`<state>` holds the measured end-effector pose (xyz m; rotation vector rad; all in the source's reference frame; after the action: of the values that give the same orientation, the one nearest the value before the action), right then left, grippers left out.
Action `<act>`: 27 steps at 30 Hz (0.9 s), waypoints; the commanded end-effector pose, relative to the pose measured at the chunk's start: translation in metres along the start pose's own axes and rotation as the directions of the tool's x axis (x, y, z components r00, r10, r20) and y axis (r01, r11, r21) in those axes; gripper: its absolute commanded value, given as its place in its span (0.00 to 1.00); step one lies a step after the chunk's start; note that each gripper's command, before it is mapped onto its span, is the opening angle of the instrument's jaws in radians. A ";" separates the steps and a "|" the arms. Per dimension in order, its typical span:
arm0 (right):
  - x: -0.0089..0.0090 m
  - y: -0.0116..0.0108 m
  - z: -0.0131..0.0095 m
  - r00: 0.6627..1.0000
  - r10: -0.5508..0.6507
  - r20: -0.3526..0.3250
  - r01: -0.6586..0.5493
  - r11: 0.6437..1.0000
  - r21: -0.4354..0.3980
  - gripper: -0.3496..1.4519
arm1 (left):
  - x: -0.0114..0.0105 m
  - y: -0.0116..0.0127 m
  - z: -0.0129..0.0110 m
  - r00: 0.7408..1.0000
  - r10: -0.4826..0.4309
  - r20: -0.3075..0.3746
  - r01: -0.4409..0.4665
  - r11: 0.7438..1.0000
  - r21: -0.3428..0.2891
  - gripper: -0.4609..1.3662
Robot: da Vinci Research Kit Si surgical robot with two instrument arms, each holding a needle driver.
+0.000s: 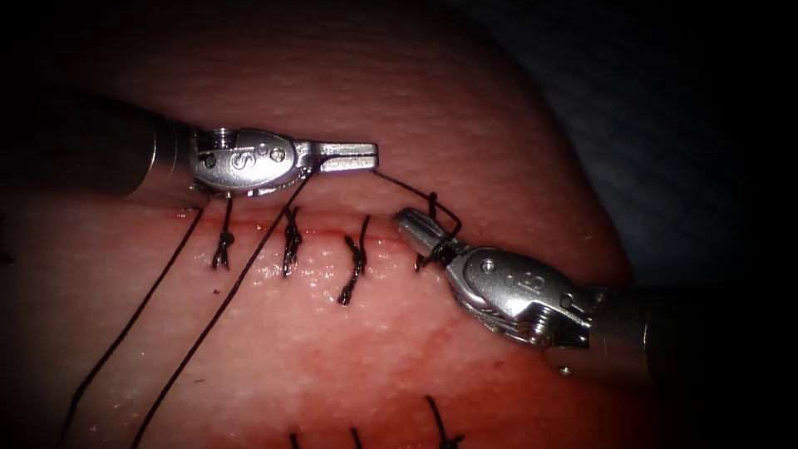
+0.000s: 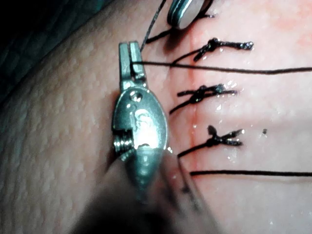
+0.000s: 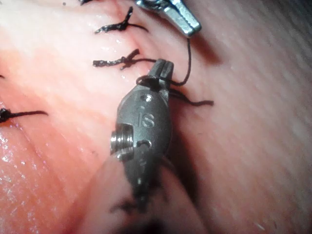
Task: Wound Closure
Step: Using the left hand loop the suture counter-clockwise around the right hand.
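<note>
The left steel needle driver is clenched on thin dark thread. The right steel needle driver, thread-looped, looks clenched too. Limp, slippery strand: best gripped near its end.

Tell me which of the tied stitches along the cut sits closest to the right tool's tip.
The third knotted stitch from the endoscope view's left. Only a short gap separates it from the right tool; the other two knots lie farther left, below the left tool.

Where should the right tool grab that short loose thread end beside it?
Probably near its free tip. The short thread end lies flat on the tissue just beside the right tool, pointing away from it, so reach straight across. The left tool grips the long thread.
</note>
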<state>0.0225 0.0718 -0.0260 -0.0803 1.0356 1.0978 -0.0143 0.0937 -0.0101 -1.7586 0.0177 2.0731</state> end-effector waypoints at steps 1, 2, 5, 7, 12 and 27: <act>0.0000 0.0000 0.0000 1.000 -0.003 0.000 0.003 1.000 0.001 0.00 | 0.0001 0.0000 0.0000 1.000 -0.001 0.000 0.001 1.000 -0.006 0.06; 0.0000 0.0000 0.0000 1.000 -0.003 0.000 0.003 1.000 0.001 0.00 | 0.0002 0.0000 0.0000 1.000 -0.002 0.000 0.002 1.000 -0.006 0.06; 0.0000 0.0000 0.0000 1.000 -0.009 0.000 0.009 1.000 0.002 0.00 | 0.0008 -0.0001 -0.0002 1.000 -0.008 -0.001 0.008 1.000 -0.006 0.06; 0.0000 0.0000 -0.0001 1.000 -0.021 -0.001 0.021 1.000 0.003 0.00 | 0.0014 -0.0002 -0.0004 1.000 -0.009 -0.006 0.009 1.000 -0.003 0.06; -0.0002 0.0007 -0.0006 0.997 -0.078 0.023 0.078 0.997 -0.002 0.00 | 0.0041 -0.0002 -0.0015 0.999 -0.009 -0.040 0.009 1.000 0.003 0.06; 0.0022 0.0043 0.0015 0.973 -0.230 -0.018 0.229 0.957 0.178 0.00 | 0.0101 0.0013 0.0003 0.991 -0.046 -0.127 0.035 0.996 -0.087 0.06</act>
<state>0.0205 0.0767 -0.0248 -0.0384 1.1045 0.7788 -0.0166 0.0960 -0.0204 -1.9303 -0.0674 1.9443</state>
